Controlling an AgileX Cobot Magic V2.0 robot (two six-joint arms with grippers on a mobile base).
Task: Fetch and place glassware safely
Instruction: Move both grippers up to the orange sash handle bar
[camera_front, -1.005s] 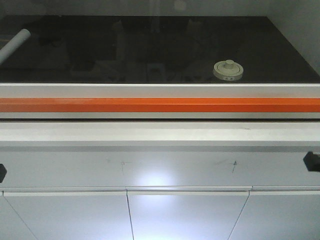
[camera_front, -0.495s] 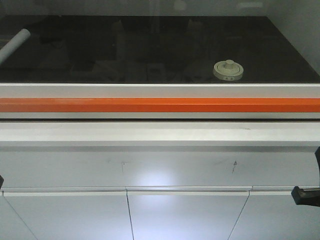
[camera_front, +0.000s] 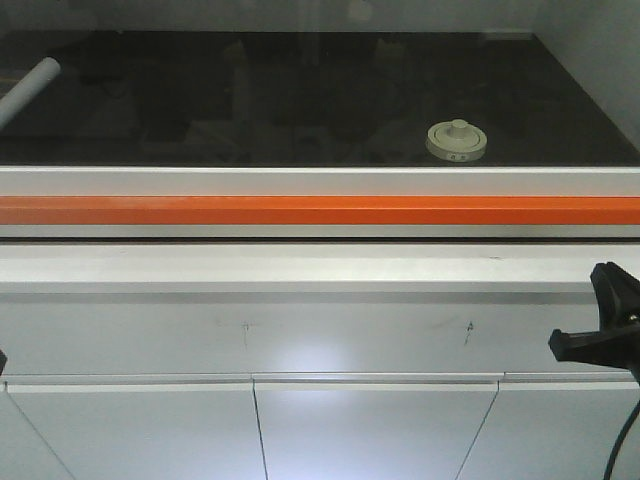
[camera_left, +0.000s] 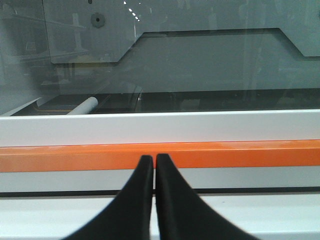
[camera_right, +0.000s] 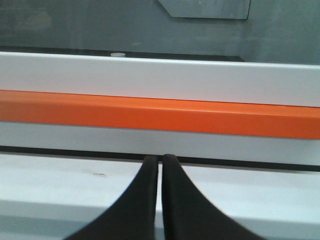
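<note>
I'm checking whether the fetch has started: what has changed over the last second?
The right gripper, jaws shut and empty, moved down at the front view's right edge, coming further into frame. Nothing was taken hold of. The round cream disc with a knob and the rolled paper stayed put on the dark surface.
</note>
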